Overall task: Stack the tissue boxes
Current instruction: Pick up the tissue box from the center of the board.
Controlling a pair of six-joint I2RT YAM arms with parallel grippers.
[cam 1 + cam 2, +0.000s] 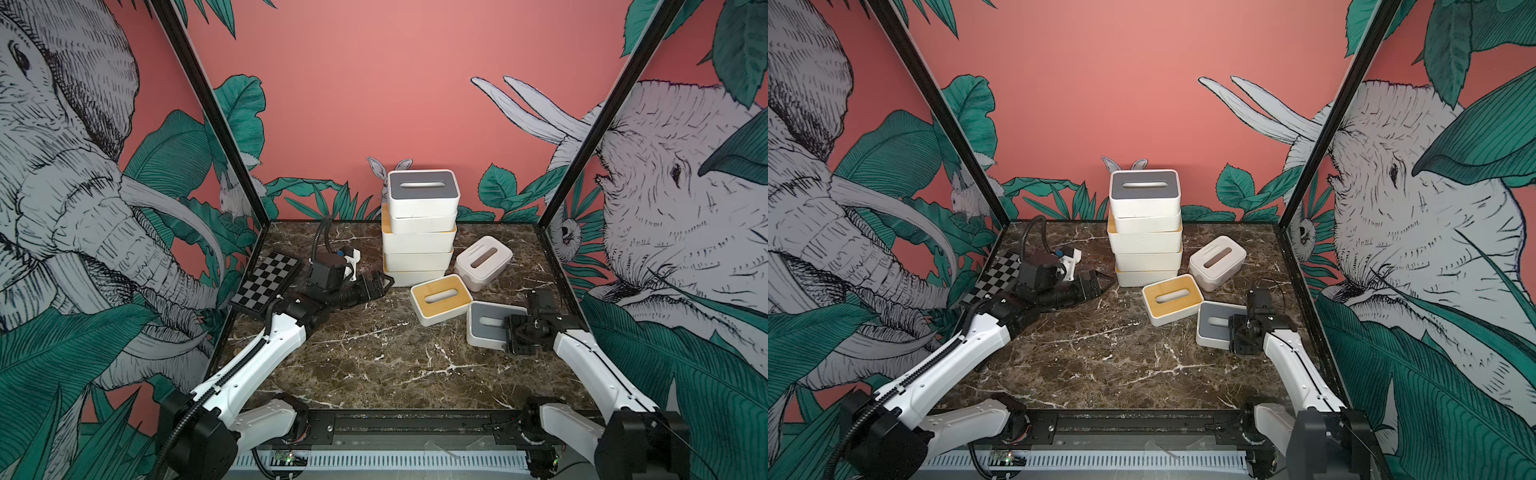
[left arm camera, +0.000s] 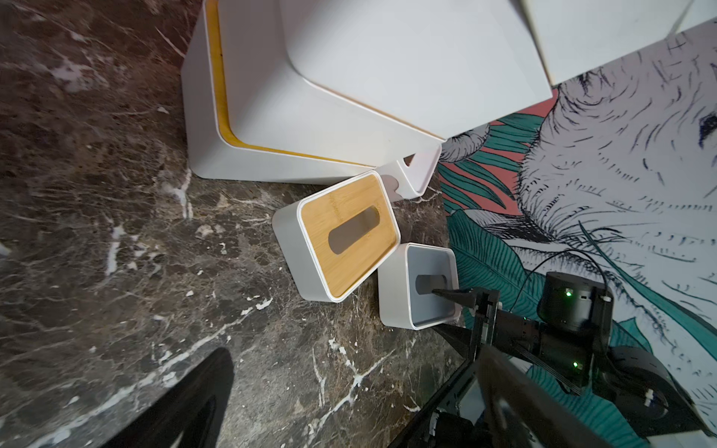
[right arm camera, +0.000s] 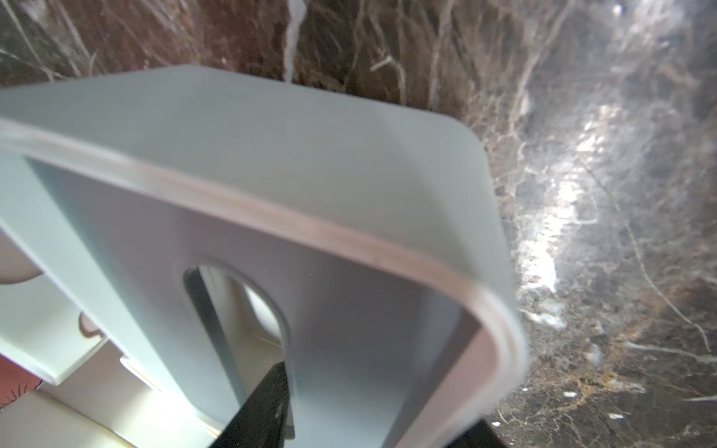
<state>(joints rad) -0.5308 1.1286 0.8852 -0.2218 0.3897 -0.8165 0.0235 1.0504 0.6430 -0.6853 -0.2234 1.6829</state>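
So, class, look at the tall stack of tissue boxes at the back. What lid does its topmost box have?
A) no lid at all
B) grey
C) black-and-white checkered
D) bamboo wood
B: in both top views the topmost box on the stack shows a grey lid with a slot.

The marble table [image 1: 374, 365] is bare in the front middle. The tall stack of tissue boxes [image 1: 417, 241] blocks the back. The bamboo-lid box [image 1: 441, 300], grey-lid box [image 1: 482, 332] and pink-sided box [image 1: 483, 262] crowd the right.

Back wall [image 1: 374, 83]: salmon pink, green leaves. Side walls [image 1: 62, 166]: elephant drawings, leaves. Surface [image 1: 374, 357]: dark brown marble, white veins. Black frame posts [image 1: 208, 112].
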